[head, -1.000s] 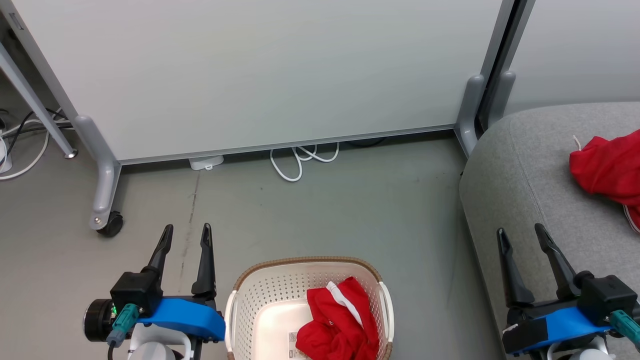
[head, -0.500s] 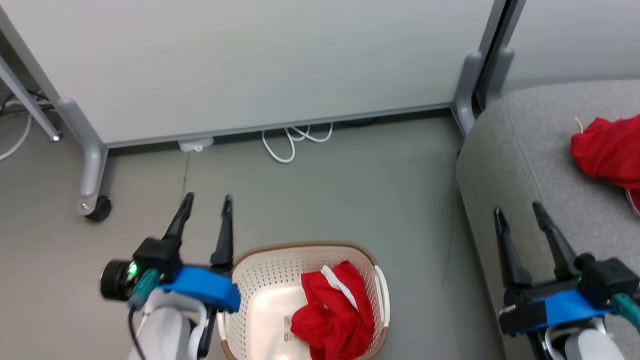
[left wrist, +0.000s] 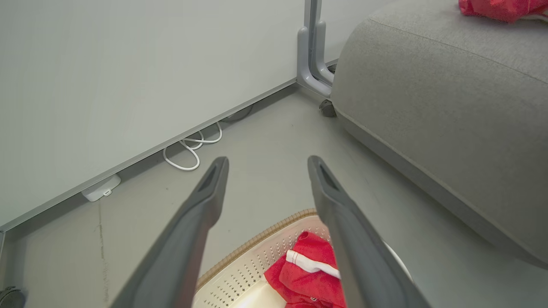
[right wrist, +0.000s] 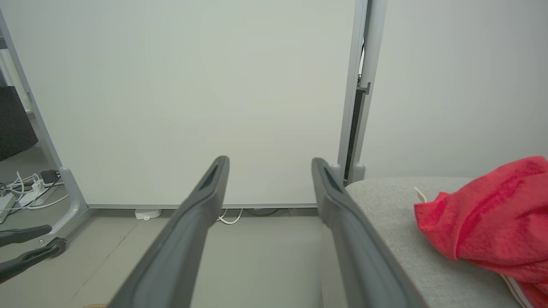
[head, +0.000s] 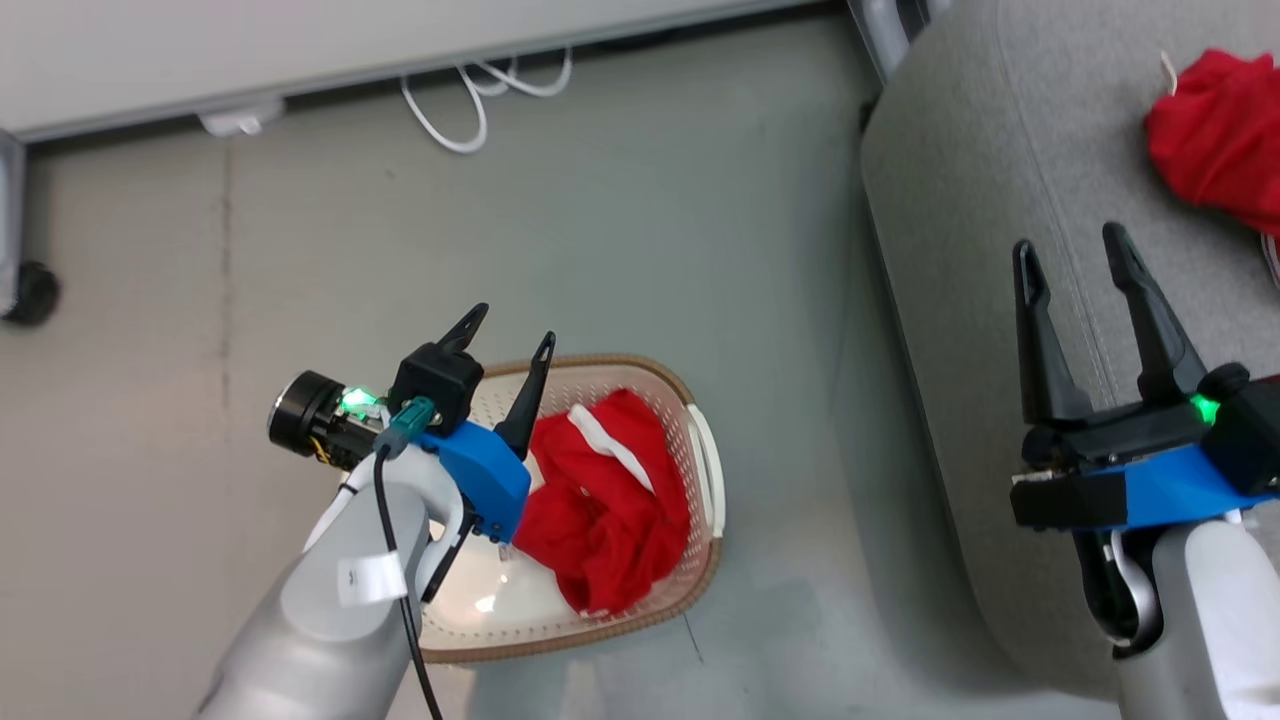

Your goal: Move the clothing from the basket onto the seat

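Observation:
A red garment with a white stripe (head: 605, 495) lies crumpled in the right half of the cream basket (head: 700, 455), which has a brown rim (left wrist: 257, 239). My left gripper (head: 510, 335) hovers open over the basket's far left rim, empty; the garment (left wrist: 310, 273) shows just below its fingers. A second red garment (head: 1215, 135) lies on the grey seat (head: 970, 200) at the far right (right wrist: 496, 222). Open and empty, my right gripper (head: 1070, 250) hangs above the seat's (right wrist: 385, 201) near edge.
A white partition panel (right wrist: 192, 98) on grey wheeled feet (left wrist: 312, 64) stands behind the basket. White cables (head: 465, 95) and a small white box (head: 240, 120) lie at its base. Grey floor (head: 640, 220) separates basket and seat. A caster (head: 30, 290) sits at the far left.
The head view has tilted down and shifted, so the basket sits higher in the picture. My left arm has swung right, from beside the basket to over its rim.

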Available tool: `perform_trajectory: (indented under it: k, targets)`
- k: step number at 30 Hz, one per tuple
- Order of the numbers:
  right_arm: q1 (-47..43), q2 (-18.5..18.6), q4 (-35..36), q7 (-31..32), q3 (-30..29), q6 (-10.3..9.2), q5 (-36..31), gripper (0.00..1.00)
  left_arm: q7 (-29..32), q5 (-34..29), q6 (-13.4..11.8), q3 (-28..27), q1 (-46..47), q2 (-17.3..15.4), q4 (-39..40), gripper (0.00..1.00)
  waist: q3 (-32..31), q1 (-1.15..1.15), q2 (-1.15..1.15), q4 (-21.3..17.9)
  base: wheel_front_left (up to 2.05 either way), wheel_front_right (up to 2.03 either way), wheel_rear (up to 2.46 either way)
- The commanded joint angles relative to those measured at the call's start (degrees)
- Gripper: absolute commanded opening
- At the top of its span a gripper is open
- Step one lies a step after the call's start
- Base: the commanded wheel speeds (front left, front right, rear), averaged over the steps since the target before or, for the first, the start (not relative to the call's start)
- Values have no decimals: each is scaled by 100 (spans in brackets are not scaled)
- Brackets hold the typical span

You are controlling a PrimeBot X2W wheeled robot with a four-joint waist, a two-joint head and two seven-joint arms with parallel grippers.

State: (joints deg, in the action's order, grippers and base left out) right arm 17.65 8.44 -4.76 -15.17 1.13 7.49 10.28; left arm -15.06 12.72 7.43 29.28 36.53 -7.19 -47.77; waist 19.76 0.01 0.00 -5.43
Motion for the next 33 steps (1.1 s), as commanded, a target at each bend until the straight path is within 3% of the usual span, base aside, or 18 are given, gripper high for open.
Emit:
perform_trajectory:
  k: [1, 10, 20, 33]
  targets:
    - [155, 7, 28, 3, 8, 1, 46, 100, -7, 50, -2, 88, 185, -51, -109, 100, 491, -1, 0, -326, 0, 0, 0]
    - [531, -44, 229, 3, 66, 1, 53, 100, 259, 463, -2, 1356, 1031, -179, -1355, 100, 1463, -1, 0, -657, 0, 0, 0]
    - [828, -80, 483, 2, 48, 1, 32, 100, 929, 955, -1, 2610, 1661, -265, -1924, 100, 2428, -1, 0, -776, 0, 0, 0]
    - [1074, -197, 1006, 2, 95, 1, -31, 100, 2055, 1545, -1, 3406, 2332, -496, -2284, 100, 3555, -1, 0, -965, 0, 0, 0]
